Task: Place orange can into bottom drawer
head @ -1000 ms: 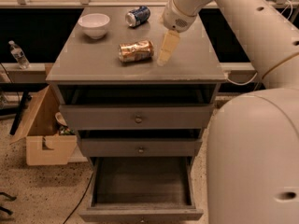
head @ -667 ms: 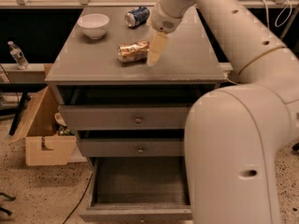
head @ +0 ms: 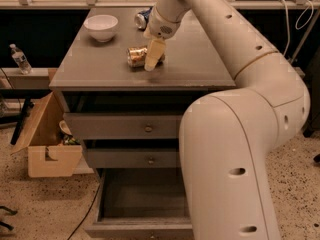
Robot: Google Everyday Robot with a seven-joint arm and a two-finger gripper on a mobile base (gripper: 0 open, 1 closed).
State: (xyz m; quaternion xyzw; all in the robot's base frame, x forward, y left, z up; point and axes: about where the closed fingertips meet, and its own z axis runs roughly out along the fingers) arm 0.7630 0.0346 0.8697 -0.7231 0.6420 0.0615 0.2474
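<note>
Moved since a second ago: gripper [head: 154, 55], further left now and down at the right end of the orange can [head: 136, 55]; big arm [head: 240, 134] swung across more of the right side.
Can place: on its side on the cabinet top [head: 200, 66], about the middle, a bit toward the near edge.
Grip: cannot tell if clamped on the can or only beside it.
Done so far: bottom drawer [head: 142, 196] pulled well out toward the near side.
Drawer inside: nothing seen in the part that shows, so probably bare; right part hidden behind the arm.
Not done yet: can not lifted, not carried, not in the drawer.
Left to do: get hold, lift, bring forward past the near edge of the top, go down low, let go inside.
Edges to mind: near edge of the top just in front of the can; fronts of the top drawer [head: 120, 126] and middle drawer [head: 127, 158] on the way down.
Room on top: white bowl [head: 101, 26] far and left, well apart; blue-and-silver can [head: 142, 19] far, just behind the wrist.
Room on floor: cardboard box [head: 47, 154] left of the cabinet, beside the open drawer but not in the way.
</note>
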